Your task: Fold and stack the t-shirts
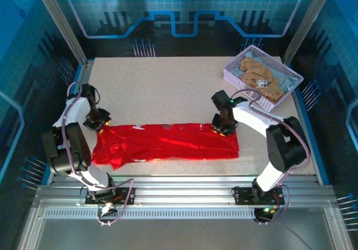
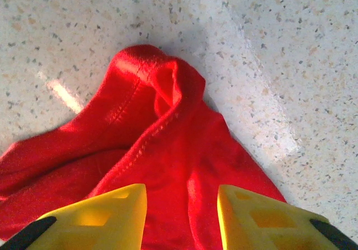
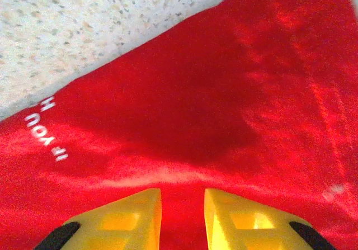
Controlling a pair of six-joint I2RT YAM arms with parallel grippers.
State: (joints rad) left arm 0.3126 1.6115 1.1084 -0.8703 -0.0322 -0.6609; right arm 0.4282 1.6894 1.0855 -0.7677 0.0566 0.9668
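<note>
Left claw (image 2: 181, 187) and right claw (image 3: 182, 191) spread over red t-shirt (image 1: 168, 144); tan tee (image 1: 258, 71) (crumpled) in lavender basket (image 1: 246, 90).

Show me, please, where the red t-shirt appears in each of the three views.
Top external: the red t-shirt lies spread in a long band across the near part of the speckled tabletop.
Left wrist: its bunched, stitched end sits at lower centre.
Right wrist: its flat cloth with white lettering covers most of the picture.
Shared landmark: the speckled tabletop bordering the cloth.
</note>
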